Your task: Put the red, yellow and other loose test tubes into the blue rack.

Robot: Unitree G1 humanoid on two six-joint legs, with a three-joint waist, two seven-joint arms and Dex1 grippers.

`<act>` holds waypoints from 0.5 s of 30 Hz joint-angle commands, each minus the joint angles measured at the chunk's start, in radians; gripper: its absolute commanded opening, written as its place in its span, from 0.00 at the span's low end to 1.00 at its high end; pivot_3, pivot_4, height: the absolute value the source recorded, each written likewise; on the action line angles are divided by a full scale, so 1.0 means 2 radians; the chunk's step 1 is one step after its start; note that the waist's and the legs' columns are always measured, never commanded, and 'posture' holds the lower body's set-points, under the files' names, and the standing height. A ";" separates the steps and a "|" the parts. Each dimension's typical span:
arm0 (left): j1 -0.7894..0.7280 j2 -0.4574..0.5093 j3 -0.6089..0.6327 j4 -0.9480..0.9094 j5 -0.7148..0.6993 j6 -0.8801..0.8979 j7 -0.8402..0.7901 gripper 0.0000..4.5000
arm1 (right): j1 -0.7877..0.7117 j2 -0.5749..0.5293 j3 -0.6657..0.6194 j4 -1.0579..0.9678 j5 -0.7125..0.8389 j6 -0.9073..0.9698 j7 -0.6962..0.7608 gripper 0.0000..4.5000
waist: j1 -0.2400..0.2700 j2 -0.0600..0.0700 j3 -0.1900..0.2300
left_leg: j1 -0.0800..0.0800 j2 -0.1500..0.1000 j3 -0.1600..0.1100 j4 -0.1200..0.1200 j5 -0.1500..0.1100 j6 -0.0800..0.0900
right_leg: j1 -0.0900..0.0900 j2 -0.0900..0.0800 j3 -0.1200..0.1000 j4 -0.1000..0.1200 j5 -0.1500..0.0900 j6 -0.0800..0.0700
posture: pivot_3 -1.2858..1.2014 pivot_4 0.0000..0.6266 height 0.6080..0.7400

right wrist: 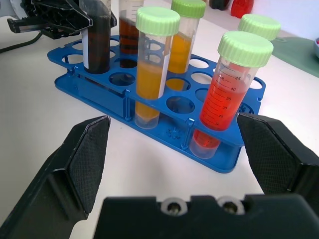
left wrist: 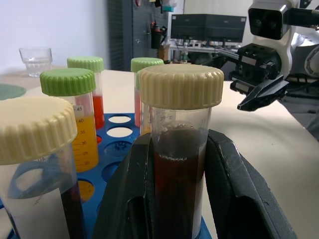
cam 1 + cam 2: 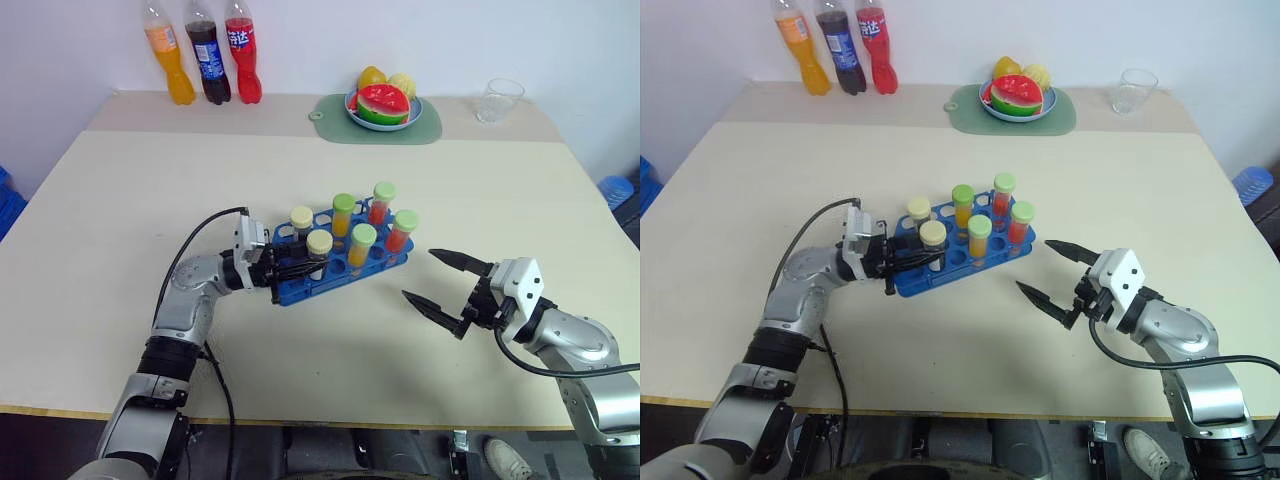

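Silver arms, black cables, black two-finger left pincer (image 3: 283,272).

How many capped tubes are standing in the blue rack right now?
6: two pale-yellow-capped tubes at the rack's left end, four green-capped tubes to their right.

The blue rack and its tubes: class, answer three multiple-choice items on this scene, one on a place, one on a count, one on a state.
1. Where do the soda bottles stand?
A. far edge of the table
B. beside the rack
C. on the plate

2. How many tubes in the blue rack have green caps?
A. two
B. four
C. six

3. How is the right gripper?
A. shut on a tube
B. shut, empty
C. open, empty

Key: 1 A, they line the wall. 2 B, four green caps, two pale yellow. 3 C, its fingers stand apart with nothing between, while the left gripper clamps the dark brown tube.
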 commanded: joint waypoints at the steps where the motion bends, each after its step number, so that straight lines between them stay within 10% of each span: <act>1: -0.007 0.001 0.000 -0.008 -0.001 0.015 0.003 0.23 | -0.002 0.004 -0.005 -0.023 0.003 -0.009 -0.004 1.00 | 0.000 0.000 0.000 | 0.000 0.000 0.000 0.000 0.000 0.000 | 0.000 0.000 0.000 0.000 0.000 0.000 | 0.52 0.24 1.00; 8: -0.006 0.002 0.016 -0.031 0.002 0.024 0.041 0.94 | 0.011 0.011 -0.003 -0.036 0.002 -0.010 -0.012 1.00 | 0.000 0.000 0.000 | 0.000 0.000 0.000 0.000 0.000 0.000 | 0.000 0.000 0.000 0.000 0.000 0.000 | 0.52 0.24 1.00; 15: 0.063 0.032 0.054 -0.129 -0.003 0.022 0.100 0.94 | 0.038 0.023 -0.015 -0.014 -0.012 -0.029 -0.026 1.00 | -0.001 0.000 0.000 | 0.000 0.001 0.000 0.000 0.000 0.000 | 0.000 0.000 0.000 0.000 0.000 0.000 | 0.52 0.24 1.00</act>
